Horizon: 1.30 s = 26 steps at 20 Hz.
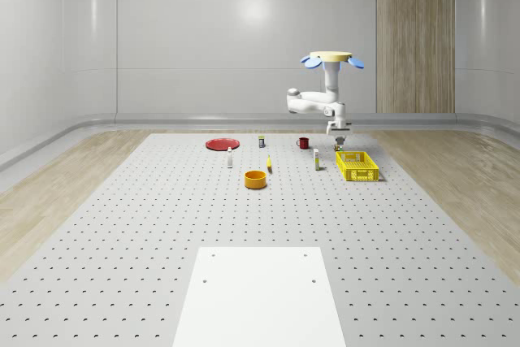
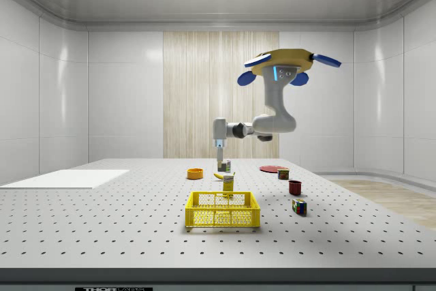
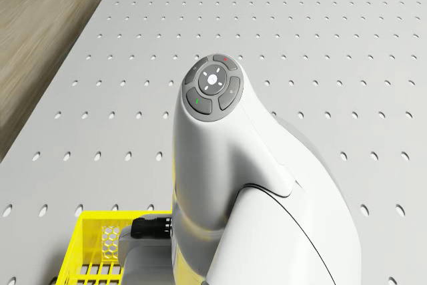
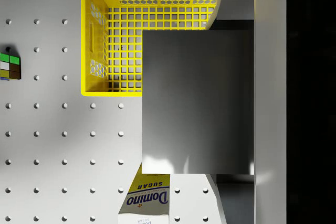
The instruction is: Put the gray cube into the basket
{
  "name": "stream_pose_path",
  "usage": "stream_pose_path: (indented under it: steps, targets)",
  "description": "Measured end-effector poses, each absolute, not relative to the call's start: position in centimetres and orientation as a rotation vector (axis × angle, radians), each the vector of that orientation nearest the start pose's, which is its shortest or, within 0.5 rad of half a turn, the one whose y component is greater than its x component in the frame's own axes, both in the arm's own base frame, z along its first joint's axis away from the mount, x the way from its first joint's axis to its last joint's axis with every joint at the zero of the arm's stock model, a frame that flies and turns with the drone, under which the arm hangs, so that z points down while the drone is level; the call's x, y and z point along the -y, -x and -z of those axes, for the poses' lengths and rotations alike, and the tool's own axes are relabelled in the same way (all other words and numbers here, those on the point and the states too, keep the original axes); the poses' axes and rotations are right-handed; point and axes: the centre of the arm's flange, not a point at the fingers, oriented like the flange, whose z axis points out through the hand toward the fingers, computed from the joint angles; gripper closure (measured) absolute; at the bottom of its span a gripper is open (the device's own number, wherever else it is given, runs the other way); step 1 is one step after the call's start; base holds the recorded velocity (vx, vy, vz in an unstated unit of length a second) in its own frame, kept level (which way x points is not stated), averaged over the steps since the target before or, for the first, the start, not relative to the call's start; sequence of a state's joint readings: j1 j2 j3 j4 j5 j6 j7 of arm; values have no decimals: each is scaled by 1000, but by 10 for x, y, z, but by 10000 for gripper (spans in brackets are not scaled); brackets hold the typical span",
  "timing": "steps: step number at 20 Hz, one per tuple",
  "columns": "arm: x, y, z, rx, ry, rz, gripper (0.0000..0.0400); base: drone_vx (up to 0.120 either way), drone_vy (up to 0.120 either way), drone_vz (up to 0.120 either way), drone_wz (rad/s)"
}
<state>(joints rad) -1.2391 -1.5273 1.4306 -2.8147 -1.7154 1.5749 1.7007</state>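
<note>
The claw [image 1: 339, 141] is clamped on the gray cube [image 4: 197, 100], which in the wrist view sits square between the fingers [image 4: 270, 98] as a plain flat-faced block, and in the side view hangs as a small dark lump at the claw's tip. It is carried in the air, above the table [image 1: 146, 225] and not yet in the basket [image 1: 357, 166]. From the wrist view the cube overlaps the near corner of the yellow basket, so I judge the claw to be over or just beside the basket's edge rather than over its middle; the side view puts it beyond the basket and higher than the rim. The cube looks rigid and smooth-sided, likely light for its bulk, with nothing to crush. Such flat, slick faces could slide if the grip slackens, so a hold on two opposite faces near the middle, as it seems to be now, suits it best. The arm [image 2: 255, 127] reaches out and down from the drone [image 1: 331, 60], which hovers well above the table, over the area just behind the basket. A Domino sugar box [image 4: 147, 200] stands just beside the basket, below the claw, and a colored puzzle cube [image 4: 10, 66] lies off to one side. Farther along the table are a red mug [image 1: 303, 143], an orange bowl [image 1: 256, 179] and a red plate [image 1: 222, 145].
</note>
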Motion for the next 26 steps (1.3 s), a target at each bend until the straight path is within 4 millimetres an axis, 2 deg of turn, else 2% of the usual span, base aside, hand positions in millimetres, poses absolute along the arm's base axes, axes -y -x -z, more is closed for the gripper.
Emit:
stream_pose_path:
  steps: [4,17,19,23,26]
  targets:
    - [0,-327,-479,2,-1,-785,150,0,120,-20,0]
    - [0,-327,-479,2,-1,-785,150,0,120,-120,0]
    - [0,-327,-479,2,-1,-785,150,0,120,-20,0]
    - [0,-327,-480,2,-1,-785,150,0,20,0,0]
    - [0,-327,-489,2,-1,-785,150,0,0,0,0]
